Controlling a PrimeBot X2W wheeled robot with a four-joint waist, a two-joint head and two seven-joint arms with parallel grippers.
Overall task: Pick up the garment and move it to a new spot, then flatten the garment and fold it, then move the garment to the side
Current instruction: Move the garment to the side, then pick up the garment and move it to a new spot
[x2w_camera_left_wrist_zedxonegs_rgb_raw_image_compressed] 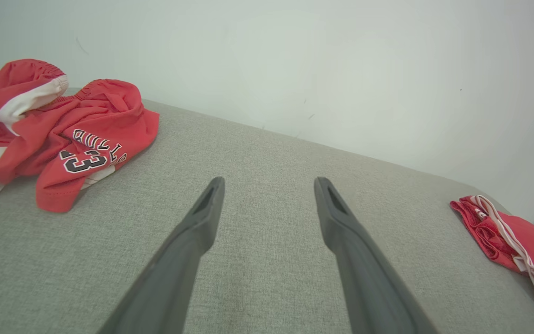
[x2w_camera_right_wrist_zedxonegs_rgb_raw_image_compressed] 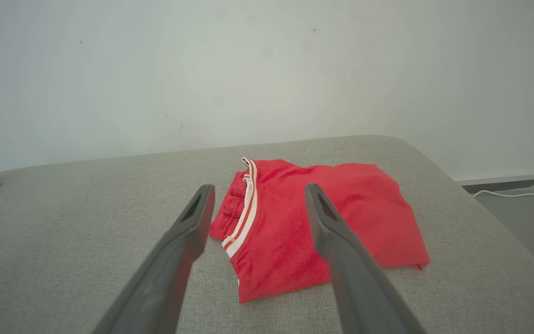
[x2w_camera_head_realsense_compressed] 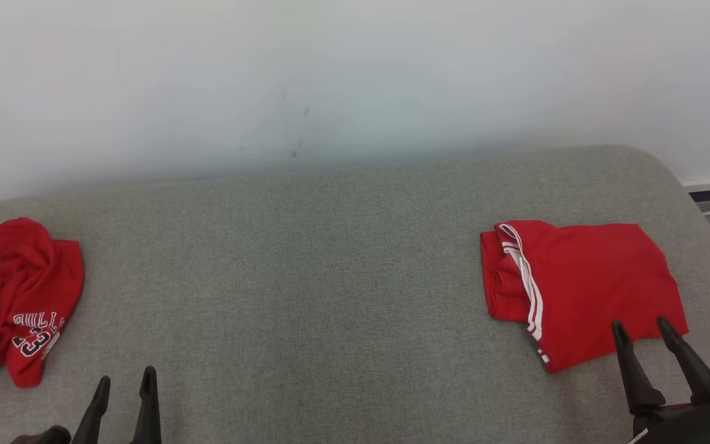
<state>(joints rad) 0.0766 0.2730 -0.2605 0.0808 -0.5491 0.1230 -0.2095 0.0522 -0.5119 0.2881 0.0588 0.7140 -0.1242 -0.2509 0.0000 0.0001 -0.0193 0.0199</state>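
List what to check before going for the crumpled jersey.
1. The left gripper open and empty: ok.
2. The right gripper open and empty: ok.
3. The jersey lies free on the cushion, nothing on it: ok.
4. The folded garment sits apart from the jersey: ok.
5. The whole jersey in view: not ok, its left side is cut off.
6. The right gripper clear of the folded garment: ok.
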